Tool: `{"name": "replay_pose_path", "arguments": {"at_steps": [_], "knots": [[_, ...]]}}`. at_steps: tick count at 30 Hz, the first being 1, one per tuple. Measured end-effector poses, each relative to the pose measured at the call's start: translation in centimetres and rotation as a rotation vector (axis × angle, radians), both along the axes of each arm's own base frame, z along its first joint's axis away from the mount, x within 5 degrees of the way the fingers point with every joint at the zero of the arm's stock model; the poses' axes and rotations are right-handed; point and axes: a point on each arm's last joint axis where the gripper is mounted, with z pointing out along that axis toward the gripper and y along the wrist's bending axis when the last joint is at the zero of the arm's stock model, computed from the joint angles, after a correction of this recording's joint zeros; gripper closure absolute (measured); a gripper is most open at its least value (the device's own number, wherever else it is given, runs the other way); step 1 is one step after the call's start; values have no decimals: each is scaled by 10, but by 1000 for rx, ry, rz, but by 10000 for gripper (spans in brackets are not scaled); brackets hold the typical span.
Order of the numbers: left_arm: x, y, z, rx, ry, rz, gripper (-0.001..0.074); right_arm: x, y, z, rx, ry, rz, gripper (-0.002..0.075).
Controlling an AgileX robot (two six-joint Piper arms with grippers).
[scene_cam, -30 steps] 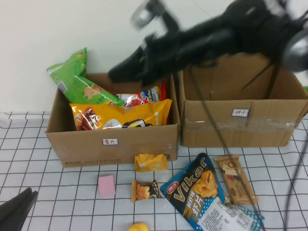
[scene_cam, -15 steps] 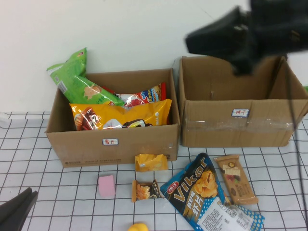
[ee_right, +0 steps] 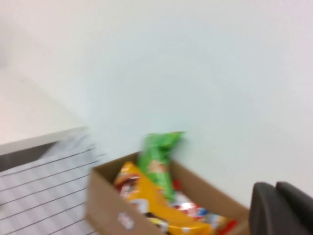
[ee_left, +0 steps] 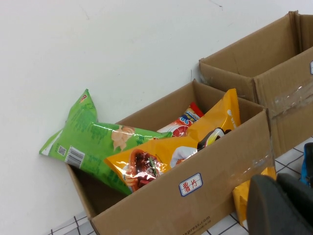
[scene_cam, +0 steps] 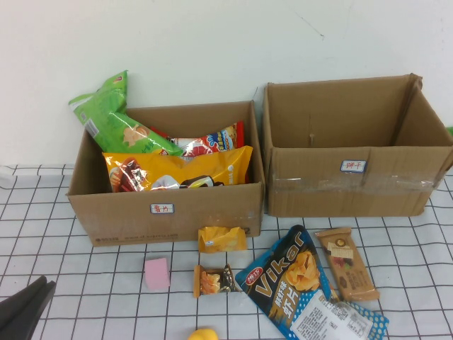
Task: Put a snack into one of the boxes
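My left end effector (scene_cam: 25, 306) is cut by the near edge; my right end effector (ee_right: 281, 208) is out of the high view.

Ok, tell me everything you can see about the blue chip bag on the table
The blue bag lies flat on the checked table in front of the two boxes, label up, tilted diagonally. It looks like glossy foil, reads "Vikar" in white and pictures golden chips, with a separate white-labelled packet at its near end. A brown bar lies against its right side, and a small brown snack sits at its left corner. The left gripper is far off; the right gripper shows only in its wrist view.
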Motion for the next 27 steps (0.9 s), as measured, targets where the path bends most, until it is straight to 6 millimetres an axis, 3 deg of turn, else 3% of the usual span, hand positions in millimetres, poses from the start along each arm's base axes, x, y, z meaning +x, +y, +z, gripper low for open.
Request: {"name": "replay_pose_path", "arguments": {"at_steps": [4, 10, 20, 27], "knots": [[0, 0, 0, 0, 0, -2, 737, -26, -18, -30, 35, -48, -87, 726], [0, 0, 0, -2, 0, -4, 737, -50, -35, -70, 56, -105, -165, 726], [0, -1, 0, -2, 1, -12, 737, -43, -51, -109, 60, -125, -363, 726], [-1, -2, 0, -3, 2, -25, 737, -37, -63, -177, 84, 89, -544, 727]]}}
